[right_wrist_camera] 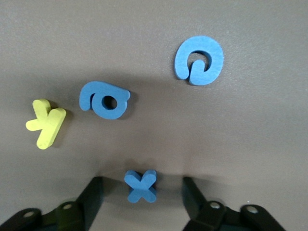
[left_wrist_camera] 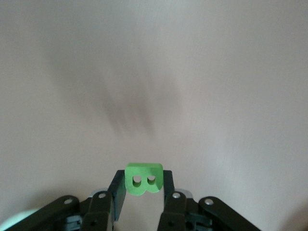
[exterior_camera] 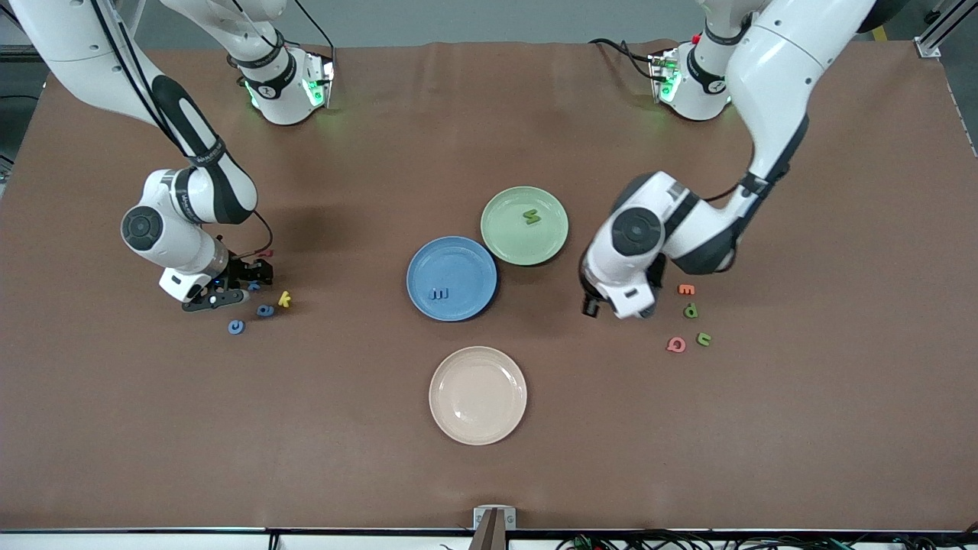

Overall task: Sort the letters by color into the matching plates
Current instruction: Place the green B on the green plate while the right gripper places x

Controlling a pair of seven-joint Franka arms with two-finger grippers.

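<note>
A: Plates first?
B: Blue plate (exterior_camera: 451, 267) holds one blue letter (exterior_camera: 439, 293); green plate (exterior_camera: 524, 225), touching it and farther from the camera, holds one green letter (exterior_camera: 532, 218). Cream plate (exterior_camera: 477, 395) sits nearest the camera.
A: Arms?
B: Left gripper (left_wrist_camera: 143, 199) is clamped on a green B (left_wrist_camera: 143, 179), above bare table by the green plate. Right gripper (right_wrist_camera: 142, 202) is down at the table, jaws apart around a blue X (right_wrist_camera: 141, 185), not touching it.
A: Loose letters?
B: Two blue ones (right_wrist_camera: 104, 99) (right_wrist_camera: 198, 60) and a yellow K (right_wrist_camera: 45, 122) near the X. Toward the left arm's end: two green (exterior_camera: 691, 310) (exterior_camera: 704, 338), one orange (exterior_camera: 686, 289), one pink (exterior_camera: 676, 344).
</note>
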